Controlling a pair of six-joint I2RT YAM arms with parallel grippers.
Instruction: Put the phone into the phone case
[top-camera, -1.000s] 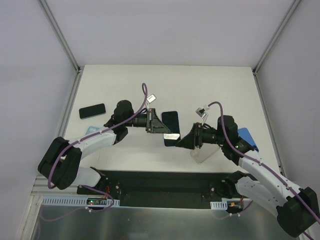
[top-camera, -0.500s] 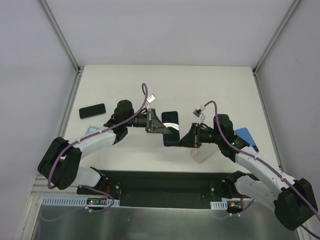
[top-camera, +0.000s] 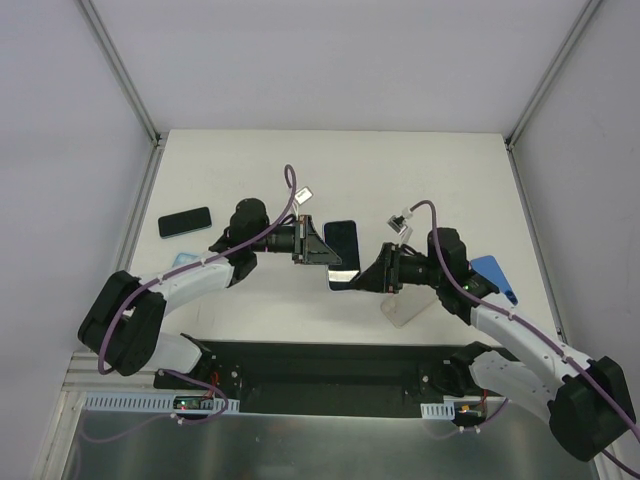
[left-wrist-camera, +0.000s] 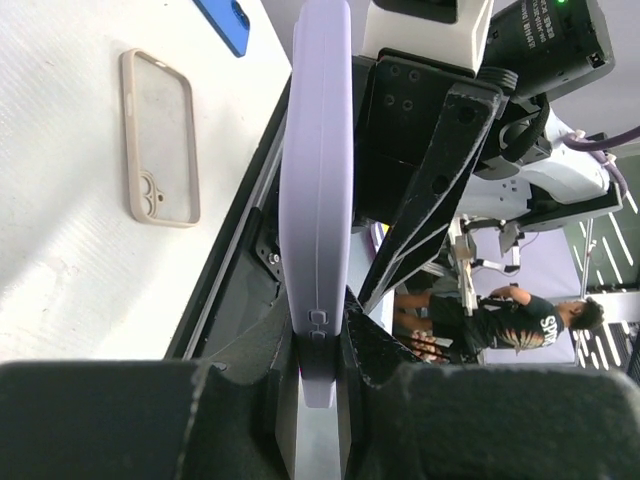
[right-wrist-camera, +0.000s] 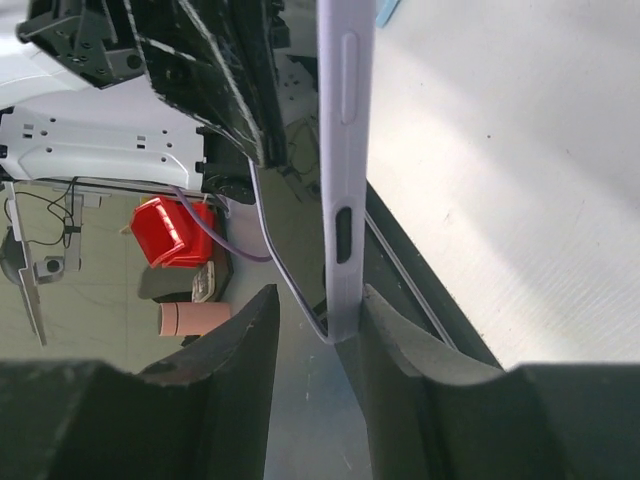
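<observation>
A dark-screened phone (top-camera: 341, 240) sits in a lavender case (left-wrist-camera: 318, 200), held up off the table between the two arms. My left gripper (top-camera: 322, 250) is shut on the case's edge, which runs edge-on between its fingers in the left wrist view (left-wrist-camera: 320, 305). My right gripper (top-camera: 366, 278) is at the opposite end. In the right wrist view (right-wrist-camera: 320, 295) the lavender case edge (right-wrist-camera: 343, 180) rests against one finger, with a gap to the other finger. I cannot tell how deep the phone sits in the case.
A black phone (top-camera: 185, 221) lies at the table's left and a light blue case (top-camera: 181, 260) shows by the left arm. A clear case (top-camera: 408, 308) (left-wrist-camera: 160, 140) and a blue case (top-camera: 495, 276) (left-wrist-camera: 226, 20) lie by the right arm.
My right gripper has stayed about where it was, but its arm has shifted. The phone and case have tilted slightly. The left gripper has held still.
</observation>
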